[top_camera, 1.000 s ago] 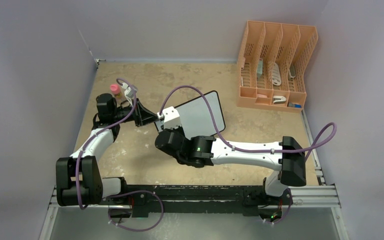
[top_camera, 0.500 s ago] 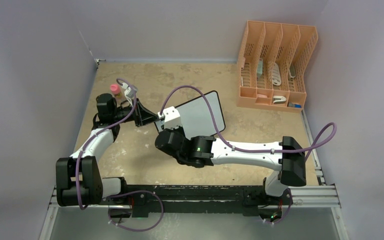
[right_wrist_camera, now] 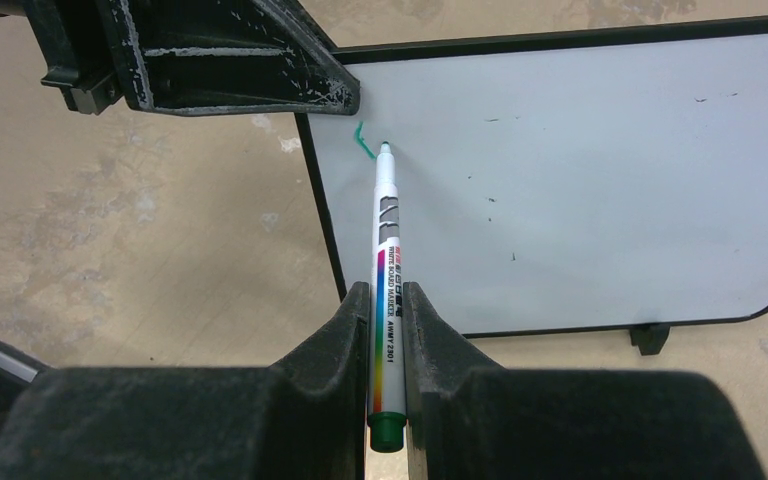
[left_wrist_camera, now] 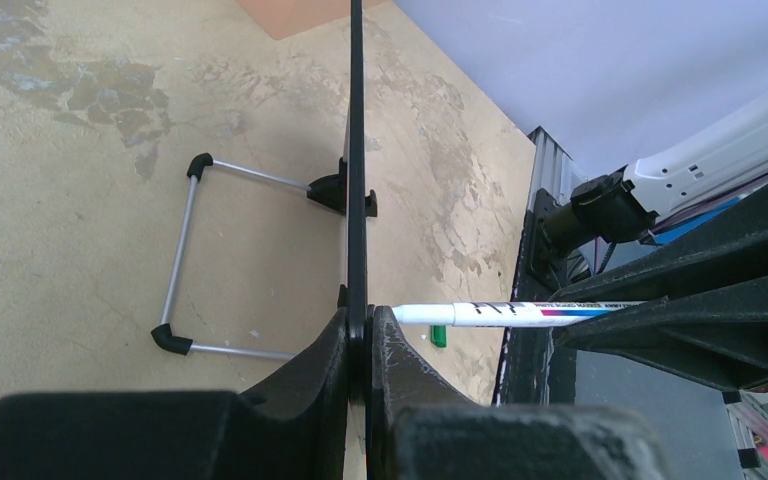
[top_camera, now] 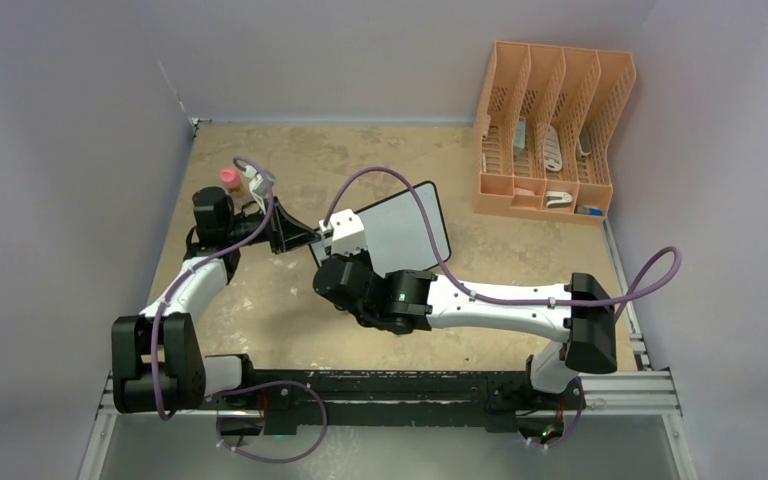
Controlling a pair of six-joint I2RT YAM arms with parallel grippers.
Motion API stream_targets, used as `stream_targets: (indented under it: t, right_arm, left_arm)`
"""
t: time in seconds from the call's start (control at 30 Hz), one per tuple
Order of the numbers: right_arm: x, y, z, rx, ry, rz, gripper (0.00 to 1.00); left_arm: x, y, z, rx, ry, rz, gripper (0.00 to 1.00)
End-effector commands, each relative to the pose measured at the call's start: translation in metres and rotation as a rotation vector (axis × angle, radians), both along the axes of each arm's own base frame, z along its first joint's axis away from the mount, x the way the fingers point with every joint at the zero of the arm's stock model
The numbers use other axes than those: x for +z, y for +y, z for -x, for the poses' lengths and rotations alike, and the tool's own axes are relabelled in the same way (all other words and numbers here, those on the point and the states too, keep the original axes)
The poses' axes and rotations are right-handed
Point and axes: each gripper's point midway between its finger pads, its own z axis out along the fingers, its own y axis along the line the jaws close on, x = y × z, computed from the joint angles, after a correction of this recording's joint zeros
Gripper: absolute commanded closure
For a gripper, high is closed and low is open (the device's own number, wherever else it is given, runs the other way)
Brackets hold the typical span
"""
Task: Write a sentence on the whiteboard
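Mid-table, I'm seeing one whiteboard (top_camera: 405, 228) standing on edge. Left gripper (left_wrist_camera: 358, 326) is clamping its left edge. Right gripper (right_wrist_camera: 387, 296) is pinching one marker (right_wrist_camera: 388, 240), tip touching the board near its upper left corner, just beside one short green stroke (right_wrist_camera: 362, 140). One orange rack (top_camera: 550, 130) is sitting far right, well apart.

The marker (right_wrist_camera: 388, 290) barrel reads "WHITE BOARD MARKER" and "AWMY 2301". On the whiteboard (right_wrist_camera: 580, 180), the sentence (right_wrist_camera: 362, 139) is one short teal stroke, nothing legible.

R edge of whiteboard (right_wrist_camera: 600, 180) cut off; rack (top_camera: 500, 75) contents too small.
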Motion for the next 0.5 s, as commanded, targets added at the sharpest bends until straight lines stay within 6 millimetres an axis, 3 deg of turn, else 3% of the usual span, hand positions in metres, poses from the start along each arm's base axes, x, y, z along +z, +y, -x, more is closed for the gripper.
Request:
stream_targets:
  t: [0.0,0.47]
  right_arm:
    - [0.0298,-0.0005,-0.0032,-0.018,-0.04,-0.072,1.0]
    - [0.0297,-0.0012,-0.0093,-0.046,-0.066,-0.054,1.0]
  left_arm:
    - [0.0119,-0.0028,0.0025,-0.029,-0.072,-0.005,1.0]
    - [0.0116,-0.0028,0.0022,-0.029,-0.071,-0.006,1.0]
